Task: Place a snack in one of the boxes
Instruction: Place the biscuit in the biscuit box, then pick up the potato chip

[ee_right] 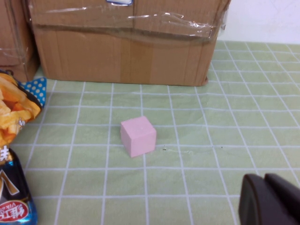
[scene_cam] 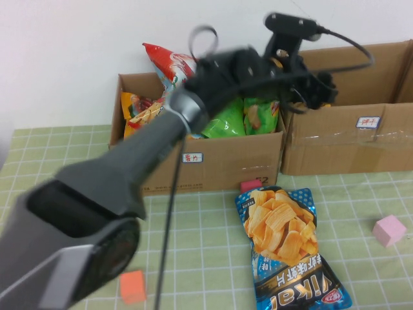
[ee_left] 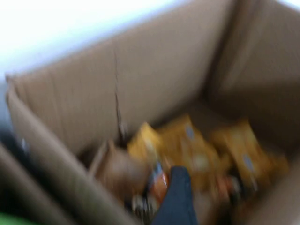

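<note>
Left gripper (scene_cam: pixel 308 87) is hanging over the taped box (scene_cam: pixel 348 139) at the far right edge; grip state unreadable. Right gripper (ee_right: pixel 268 199) is sitting clenched near the pink cube (ee_right: pixel 137 136). Chip bag (scene_cam: pixel 290 248) is lying unboxed mid-table.

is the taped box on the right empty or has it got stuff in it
Not empty. The left wrist view, from the left gripper reaching over the taped box, shows yellow snack packs lying on its bottom. The right gripper sits low near the pink cube.

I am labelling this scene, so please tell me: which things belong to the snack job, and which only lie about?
Job: left box; taped box; blue chip bag; left end effector over the taped box.

Lying about: pink cube; orange cube; right end effector, low beside the pink cube.
</note>
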### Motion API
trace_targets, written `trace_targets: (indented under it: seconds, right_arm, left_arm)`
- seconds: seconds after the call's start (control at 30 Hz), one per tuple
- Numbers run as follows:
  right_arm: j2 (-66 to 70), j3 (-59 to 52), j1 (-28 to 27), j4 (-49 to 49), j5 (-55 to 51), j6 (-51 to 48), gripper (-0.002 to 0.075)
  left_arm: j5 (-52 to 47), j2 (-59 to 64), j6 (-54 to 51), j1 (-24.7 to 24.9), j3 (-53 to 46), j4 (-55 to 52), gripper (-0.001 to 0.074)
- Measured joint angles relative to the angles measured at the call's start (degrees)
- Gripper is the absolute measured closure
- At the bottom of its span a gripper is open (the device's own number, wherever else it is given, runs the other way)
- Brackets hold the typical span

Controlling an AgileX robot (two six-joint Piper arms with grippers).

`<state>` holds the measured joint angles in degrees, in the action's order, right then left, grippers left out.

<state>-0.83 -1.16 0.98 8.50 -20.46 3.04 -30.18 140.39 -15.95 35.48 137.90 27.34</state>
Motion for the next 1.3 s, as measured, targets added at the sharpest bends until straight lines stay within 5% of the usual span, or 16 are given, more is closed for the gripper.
trace_targets:
  seconds: [0.1, 0.27, 0.37, 0.73, 1.3]
  right_arm:
    - [0.0, 0.0, 0.0, 0.0, 0.0, 0.0, 0.0728]
    - [0.0, 0.0, 0.0, 0.0, 0.0, 0.0, 0.0728]
    - [0.0, 0.0, 0.0, 0.0, 0.0, 0.0, 0.0728]
    - [0.0, 0.0, 0.0, 0.0, 0.0, 0.0, 0.0728]
    - [0.0, 0.0, 0.0, 0.0, 0.0, 0.0, 0.0728]
  left_arm:
    - [-13.3, -3.6, -2.8, -1.5, 1.0, -1.8, 0.0283]
    - [-33.4, -8.0, -8.7, -2.1, 1.6, -5.3, 0.0592]
    - [-39.5, -8.1, -9.9, -1.9, 1.0, -5.0, 0.0696]
    - [-40.8, -9.8, -13.1, 4.7, -11.4, -3.9, 0.0735]
    - [-33.3, -21.7, -12.8, 5.1, -36.8, -6.3, 0.0735]
